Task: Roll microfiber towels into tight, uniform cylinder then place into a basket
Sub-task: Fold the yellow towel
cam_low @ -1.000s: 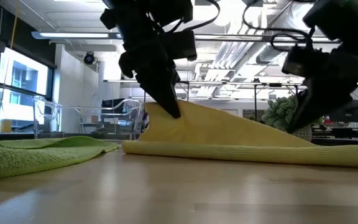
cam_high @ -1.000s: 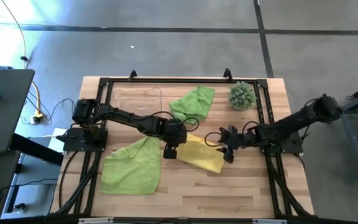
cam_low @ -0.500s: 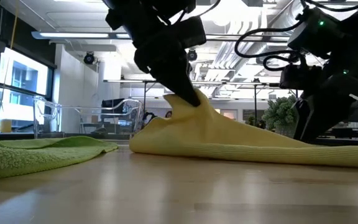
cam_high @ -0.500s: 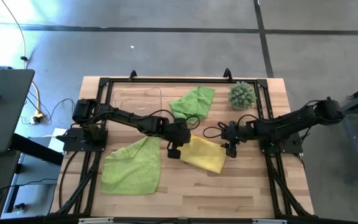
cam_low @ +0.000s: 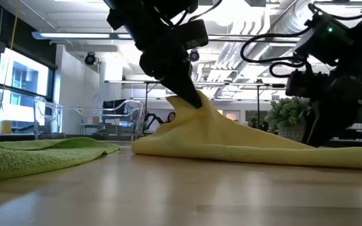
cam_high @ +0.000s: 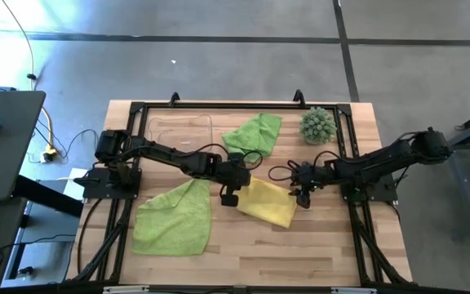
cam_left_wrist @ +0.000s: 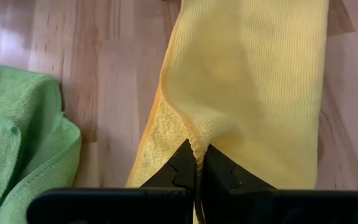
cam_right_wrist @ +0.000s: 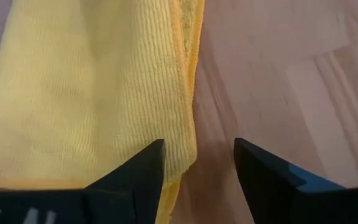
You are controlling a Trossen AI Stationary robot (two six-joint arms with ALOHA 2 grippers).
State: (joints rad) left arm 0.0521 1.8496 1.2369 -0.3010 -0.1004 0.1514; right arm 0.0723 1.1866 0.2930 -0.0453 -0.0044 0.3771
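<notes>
With the left gripper (cam_left_wrist: pixel 197 167) pinching the yellow towel (cam_high: pixel 268 202), the open, empty right gripper (cam_right_wrist: pixel 197 163) should straddle the edge squarely before closing.

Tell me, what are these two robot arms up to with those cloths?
They are working on the yellow towel in the middle of the table. The left gripper is shut on a pinch of it, lifting that spot into a peak. The right gripper is open at the towel's other edge, holding nothing. Two green towels lie loose nearby, and the clear basket holds no towel.
</notes>
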